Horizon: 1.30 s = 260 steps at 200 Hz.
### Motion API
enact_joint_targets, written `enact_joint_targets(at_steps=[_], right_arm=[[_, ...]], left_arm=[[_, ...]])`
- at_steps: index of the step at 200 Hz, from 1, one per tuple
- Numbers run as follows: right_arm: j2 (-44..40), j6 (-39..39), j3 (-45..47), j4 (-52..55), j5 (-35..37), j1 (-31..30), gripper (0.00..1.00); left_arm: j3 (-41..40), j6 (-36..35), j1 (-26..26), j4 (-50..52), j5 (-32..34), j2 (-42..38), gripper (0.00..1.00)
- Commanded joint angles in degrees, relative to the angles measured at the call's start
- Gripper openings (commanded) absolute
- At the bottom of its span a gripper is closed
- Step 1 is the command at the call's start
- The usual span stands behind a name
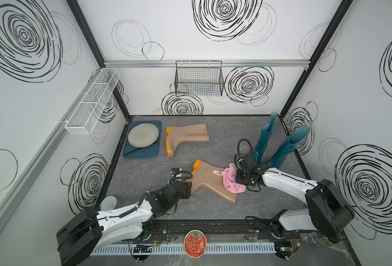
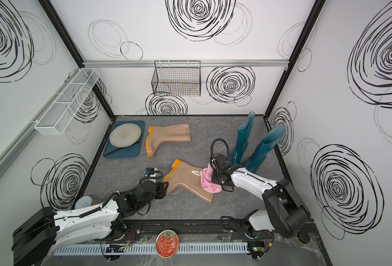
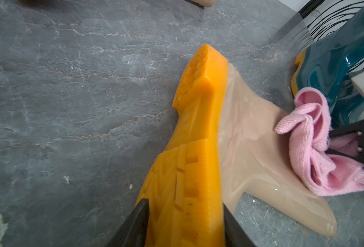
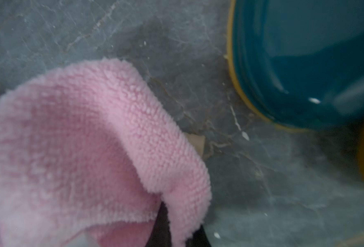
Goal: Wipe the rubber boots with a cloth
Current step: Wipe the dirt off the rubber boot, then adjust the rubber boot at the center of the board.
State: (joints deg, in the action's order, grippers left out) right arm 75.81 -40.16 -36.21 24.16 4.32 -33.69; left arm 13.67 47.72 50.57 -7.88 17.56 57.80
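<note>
A beige boot (image 1: pixel 210 178) (image 2: pixel 185 177) lies on its side mid-table. My left gripper (image 1: pixel 188 184) (image 3: pixel 185 205) is shut on the toe end of its orange sole (image 3: pixel 198 149), one jaw against each side. The pink cloth (image 1: pixel 230 182) (image 2: pixel 207 182) (image 4: pixel 80 139) is bunched on the boot's shaft, and my right gripper (image 1: pixel 237 178) (image 4: pixel 176 224) is shut on a fold of it. A second beige boot (image 1: pixel 185 135) lies further back. Two teal boots (image 1: pixel 265 138) (image 1: pixel 289 147) stand upright at the back right, just behind the right gripper.
A blue tray (image 1: pixel 154 153) with a grey plate (image 1: pixel 143 134) and a dark utensil sits at the back left. A cup (image 1: pixel 108 202) stands by the left arm. A red tin (image 1: pixel 195 243) lies on the front rail. Wire baskets (image 1: pixel 198 78) (image 1: pixel 91 103) hang on the walls.
</note>
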Motion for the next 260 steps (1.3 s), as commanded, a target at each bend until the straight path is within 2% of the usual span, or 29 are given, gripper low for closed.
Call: enact_joint_targets(at_steps=[1,15,37,59,68,79,111,134,156,181,209,222,229,243,260], right_arm=[[-5.0,-2.6,3.4,9.7,4.2,-2.5,0.0],[-7.1,-3.2,3.6,6.9,1.5,-8.8,0.0],[-5.4,-2.9,1.6,-4.1,-3.7,-20.3,0.0],[0.9,-2.6,-3.2,-7.3,-8.7,-23.8,0.0],[2.3,-3.4,-3.8,-6.1,-8.1,-23.8,0.0],[2.1,-5.8,-2.6,-3.7,-4.2,-23.2,0.0],[-2.1,-10.6,5.1,5.2,-1.0,-14.2,0.0],[-8.3,-14.2,5.1,14.3,8.7,-13.0,0.0],[-14.8,-15.4,5.0,15.2,16.9,-12.2,0.0],[-20.6,-10.2,1.6,14.8,15.0,-7.4,0.0],[-26.4,-1.7,-5.7,14.4,11.1,-5.8,0.0],[-28.7,0.7,-10.3,15.9,10.9,-5.7,0.0],[-30.0,1.4,-12.7,16.9,11.8,-5.7,0.0],[-32.2,3.0,-16.9,18.7,13.3,-5.3,0.0],[-33.4,4.9,-21.8,21.2,14.3,-4.6,0.0]], left_arm=[[-0.4,-0.7,-0.5,7.6,-0.1,3.4,0.51],[-0.1,-0.6,-0.4,6.5,-0.2,4.8,0.51],[0.3,-0.4,-0.4,5.4,-0.7,6.1,0.51],[1.0,-0.5,-0.2,6.1,-0.3,6.5,0.51],[1.1,-0.4,-0.1,6.4,-0.2,6.3,0.51],[1.2,-0.4,0.0,6.8,0.1,5.9,0.51],[1.2,-0.6,0.0,7.5,0.7,5.3,0.52],[2.3,-1.4,0.0,8.5,1.7,5.3,0.53],[4.3,-2.5,1.4,9.5,4.6,4.4,0.55],[8.7,-5.1,2.9,13.6,8.1,3.6,0.61],[15.2,-13.3,8.4,17.9,16.1,2.8,0.7],[18.5,-17.4,13.0,18.5,20.2,3.9,0.72],[19.6,-21.0,16.3,16.8,21.9,4.8,0.74],[22.3,-28.5,23.3,14.3,28.8,8.2,0.84],[25.3,-39.5,28.4,10.8,28.4,14.2,0.88]])
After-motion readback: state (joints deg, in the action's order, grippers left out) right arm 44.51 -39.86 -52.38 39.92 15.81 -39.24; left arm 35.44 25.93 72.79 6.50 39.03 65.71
